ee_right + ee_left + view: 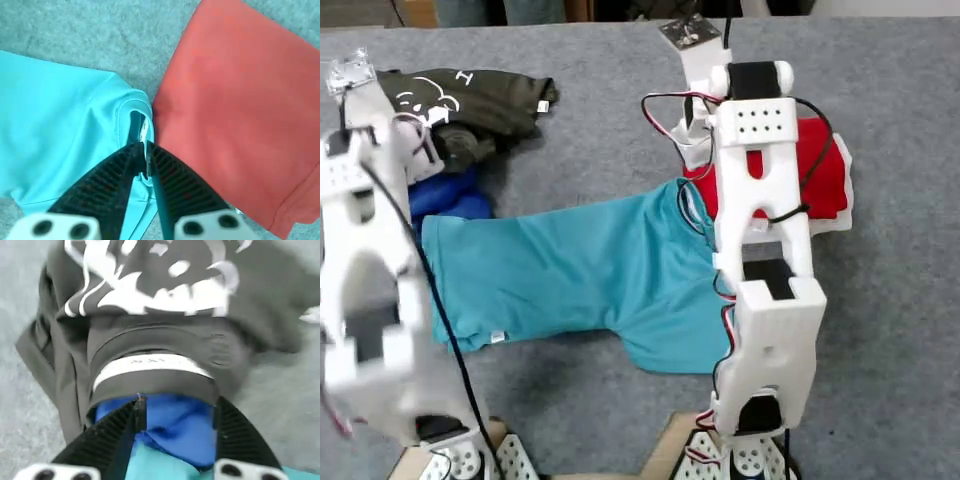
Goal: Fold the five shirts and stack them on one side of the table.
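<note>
Your right gripper [142, 149], stretched far, is shut and empty above the teal shirt's collar beside the red shirt [235, 100]. Your left gripper [178, 405] gapes wide over the blue shirt [172, 435].

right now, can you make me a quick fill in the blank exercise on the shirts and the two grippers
1. The right gripper is shut and empty above the teal shirt's ___.
2. The folded shirt beside that spot is coloured ___.
3. The left gripper is ___, with the blue shirt between its fingers.
4. The dark shirt beyond the blue one carries a print in ___.

Missing words: collar; red; open; white
</note>
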Available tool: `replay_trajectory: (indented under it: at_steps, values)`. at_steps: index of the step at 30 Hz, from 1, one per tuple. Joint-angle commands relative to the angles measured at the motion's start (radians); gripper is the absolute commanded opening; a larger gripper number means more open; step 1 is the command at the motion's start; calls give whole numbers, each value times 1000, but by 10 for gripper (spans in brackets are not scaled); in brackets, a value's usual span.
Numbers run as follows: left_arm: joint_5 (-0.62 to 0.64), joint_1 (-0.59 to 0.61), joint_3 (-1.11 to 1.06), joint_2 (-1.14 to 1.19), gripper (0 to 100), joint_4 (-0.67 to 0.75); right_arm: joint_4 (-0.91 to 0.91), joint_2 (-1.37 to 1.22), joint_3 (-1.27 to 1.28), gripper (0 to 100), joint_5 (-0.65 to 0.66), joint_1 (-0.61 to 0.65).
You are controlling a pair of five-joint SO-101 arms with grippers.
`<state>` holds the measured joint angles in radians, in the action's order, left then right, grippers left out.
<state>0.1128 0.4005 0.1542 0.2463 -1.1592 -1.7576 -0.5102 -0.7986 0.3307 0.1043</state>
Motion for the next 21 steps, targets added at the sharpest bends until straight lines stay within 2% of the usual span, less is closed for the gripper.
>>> replay_trajectory:
  at_steps: [1, 4, 7, 12, 16, 21]
  values:
    - [-9, 41, 446, 342, 248, -166, -8, 64, -1, 15, 6, 11]
    - [-38, 44, 742, 598, 237, -333, -8, 62, -1, 15, 6, 12]
    - [-133, 38, 1043, 802, 155, -486, -8, 67, -1, 15, 6, 12]
    - [-210, 45, 1491, 1043, 30, -603, -8, 68, -1, 15, 5, 12]
    - [-213, 76, 1501, 1020, 29, -600, -8, 70, -1, 15, 5, 12]
    - [-207, 183, 1511, 907, 29, -552, -9, 70, -1, 15, 5, 8]
